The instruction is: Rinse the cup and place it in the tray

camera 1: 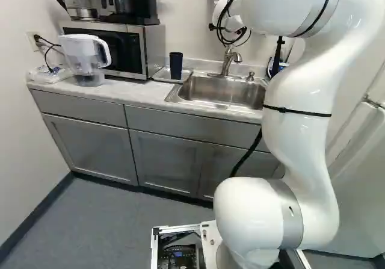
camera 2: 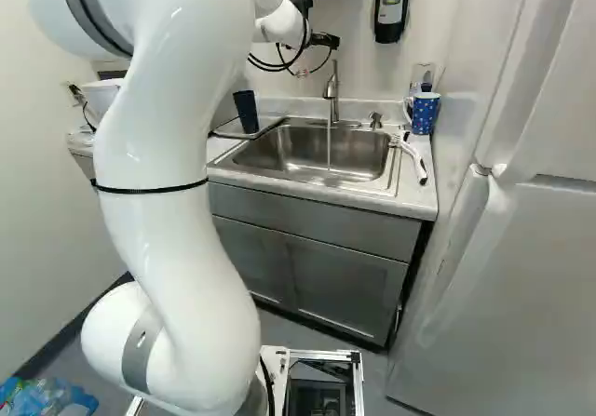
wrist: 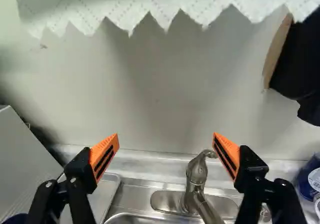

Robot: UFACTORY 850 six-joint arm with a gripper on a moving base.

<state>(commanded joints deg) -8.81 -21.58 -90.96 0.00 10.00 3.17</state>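
At the wrist, above the sink, black parts of my gripper [camera 2: 325, 40] show in the right base view. In the wrist view the gripper [wrist: 166, 143] stands wide open, facing the wall, with nothing between its orange-padded fingers. A dark blue cup [camera 1: 175, 65] stands on the tray [camera 1: 160, 74], left of the sink [camera 1: 222, 92]; the gripper is apart from it. Beyond and below the fingers rises the faucet [wrist: 196, 176]; in the right base view a thin stream of water [camera 2: 329, 146] falls from it.
White paper towel [wrist: 160, 1] with a jagged edge hangs ahead of the gripper. A black dispenser [camera 2: 392, 5] is on the wall. A dotted blue mug [camera 2: 424, 114] and a white-handled brush [camera 2: 412, 158] lie right of the sink; a microwave [camera 1: 117, 49] and pitcher [camera 1: 84, 55] stand left.
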